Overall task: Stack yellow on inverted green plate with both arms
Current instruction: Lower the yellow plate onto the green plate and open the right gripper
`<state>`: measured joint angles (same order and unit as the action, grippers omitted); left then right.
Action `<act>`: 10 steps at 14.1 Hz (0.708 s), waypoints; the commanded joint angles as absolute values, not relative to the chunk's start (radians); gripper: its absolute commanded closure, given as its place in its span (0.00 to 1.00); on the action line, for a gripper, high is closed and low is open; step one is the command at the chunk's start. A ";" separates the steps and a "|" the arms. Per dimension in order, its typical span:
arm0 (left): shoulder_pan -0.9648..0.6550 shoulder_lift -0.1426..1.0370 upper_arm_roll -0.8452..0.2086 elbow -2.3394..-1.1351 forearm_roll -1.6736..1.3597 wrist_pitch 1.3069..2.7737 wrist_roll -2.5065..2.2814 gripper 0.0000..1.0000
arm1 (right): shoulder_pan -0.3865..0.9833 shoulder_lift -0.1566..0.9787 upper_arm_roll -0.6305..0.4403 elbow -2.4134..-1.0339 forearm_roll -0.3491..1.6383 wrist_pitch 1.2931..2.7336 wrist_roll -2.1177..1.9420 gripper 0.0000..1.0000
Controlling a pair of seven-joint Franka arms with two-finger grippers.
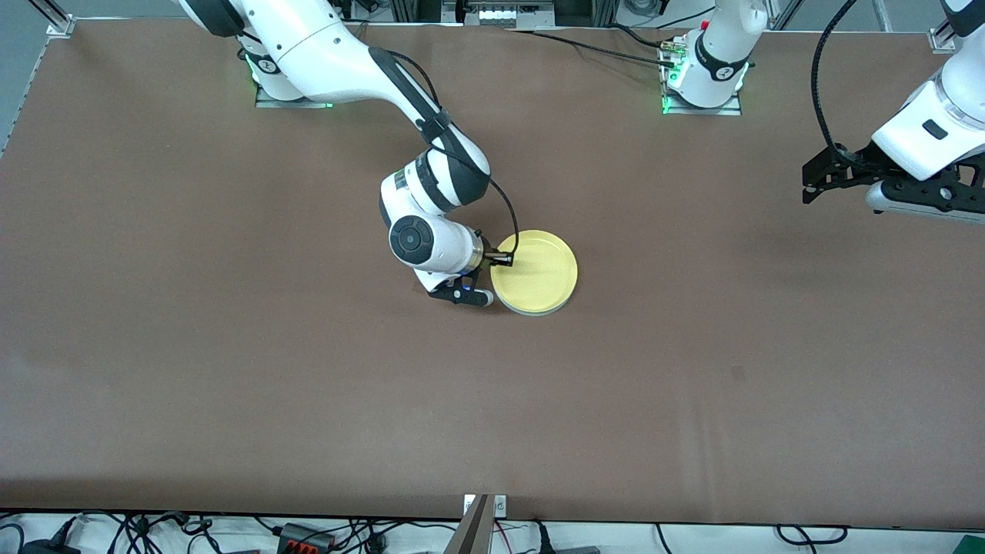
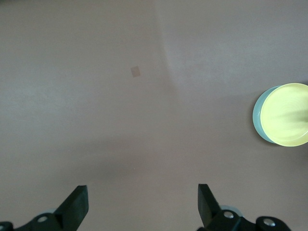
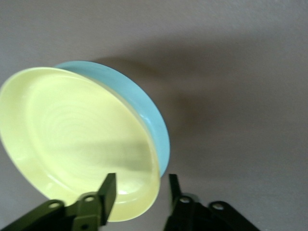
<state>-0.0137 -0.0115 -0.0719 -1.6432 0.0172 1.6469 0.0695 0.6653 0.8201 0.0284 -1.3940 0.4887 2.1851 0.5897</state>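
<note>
Yellow plate sits hollow-side up on the green plate mid-bench; being round, it has no long axis. Right tool straddles its rim, jaws parted, looks released I think. Left tool waits wide open over the left arm's end of the bench.

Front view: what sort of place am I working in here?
Probably a robotics lab test bench. Two white arms are bolted along one edge of a wide brown table, aluminium frame posts stand at its corners, and loose cables and power strips run along the floor edge. The only props are a yellow plate stacked on a green plate.
</note>
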 commanded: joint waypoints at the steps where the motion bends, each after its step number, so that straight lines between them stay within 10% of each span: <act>1: -0.012 -0.011 -0.077 -1.629 0.038 1.632 0.081 0.00 | 0.676 0.805 0.012 -1.345 0.467 2.158 0.612 0.00; 10: -0.009 -0.011 -0.077 -1.629 0.038 1.628 0.083 0.00 | 0.542 0.560 -0.011 -1.341 0.172 1.952 0.453 0.00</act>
<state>-0.0133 -0.0112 -0.0719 -1.6431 0.0173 1.6451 0.0695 0.5888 0.6204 -0.0204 -1.3197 0.1882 2.0083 0.5200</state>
